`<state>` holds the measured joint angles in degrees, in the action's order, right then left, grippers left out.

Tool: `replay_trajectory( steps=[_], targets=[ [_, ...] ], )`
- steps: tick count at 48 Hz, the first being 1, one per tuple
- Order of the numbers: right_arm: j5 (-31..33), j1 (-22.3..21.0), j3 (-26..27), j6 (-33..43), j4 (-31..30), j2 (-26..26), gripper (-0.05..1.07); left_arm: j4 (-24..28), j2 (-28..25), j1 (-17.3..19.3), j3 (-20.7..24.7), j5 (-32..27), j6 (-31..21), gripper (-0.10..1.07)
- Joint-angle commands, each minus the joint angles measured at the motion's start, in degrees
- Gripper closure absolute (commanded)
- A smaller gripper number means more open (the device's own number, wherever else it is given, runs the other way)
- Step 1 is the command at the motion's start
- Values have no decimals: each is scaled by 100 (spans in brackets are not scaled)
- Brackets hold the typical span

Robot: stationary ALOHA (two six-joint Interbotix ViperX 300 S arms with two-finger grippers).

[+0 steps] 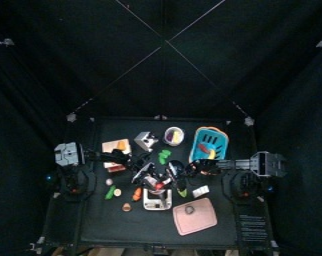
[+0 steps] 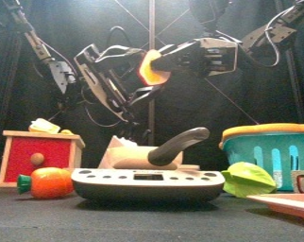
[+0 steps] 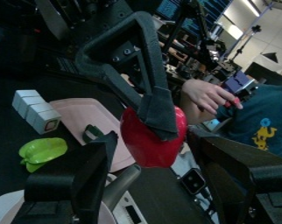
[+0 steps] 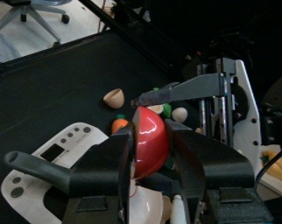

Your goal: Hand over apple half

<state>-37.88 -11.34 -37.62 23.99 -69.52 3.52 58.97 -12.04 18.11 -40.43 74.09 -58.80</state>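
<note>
- Starting with the table point(image 1: 217, 232), we see a black surface crowded with small items; both arms meet in the air above its middle.
- We note the left gripper point(image 2: 117, 80) at mid-height in the front view. Its jaws stand wide apart on either side of the apple half, and in the left wrist view we see a gap between them and the fruit.
- We note the right gripper point(image 4: 155, 157) coming in from the opposite side. Its jaws are part-closed and clamp the apple half point(image 4: 150, 140) between them.
- The apple half sits well above the table, between the two grippers; the front view shows its pale cut face point(image 2: 152, 66), the wrist views its red skin point(image 3: 153, 140).
- On the table front we see a white kitchen scale point(image 2: 148, 184) with a grey handled object resting on top of it.
- A teal basket point(image 2: 275, 151) stands toward the right.
- A red wooden box point(image 2: 39, 156) stands toward the left.
- A green toy piece point(image 2: 248, 179) lies beside the scale.
- An orange toy carrot point(image 2: 50, 182) lies just in front of the red box.
- Past the curtains, the left wrist view shows a person point(image 3: 255, 122) in a blue shirt.
</note>
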Motion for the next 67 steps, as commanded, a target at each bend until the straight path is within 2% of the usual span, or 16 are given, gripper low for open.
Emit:
replay_trajectory(
  steps=[1,19,34,56,67],
  targets=[
    [-18,-26,141,0,9,229,61,-9,105,-9,105,44,18,1],
    [-18,-26,132,0,9,229,61,141,62,-9,290,53,9,2],
    [-18,-26,123,-9,18,229,62,255,62,-18,264,62,-9,3],
    [-18,-26,149,-9,0,229,61,431,-44,-9,308,448,-18,3],
    [-18,-26,149,-9,0,229,62,422,-105,0,404,448,-70,3]
  ],
)
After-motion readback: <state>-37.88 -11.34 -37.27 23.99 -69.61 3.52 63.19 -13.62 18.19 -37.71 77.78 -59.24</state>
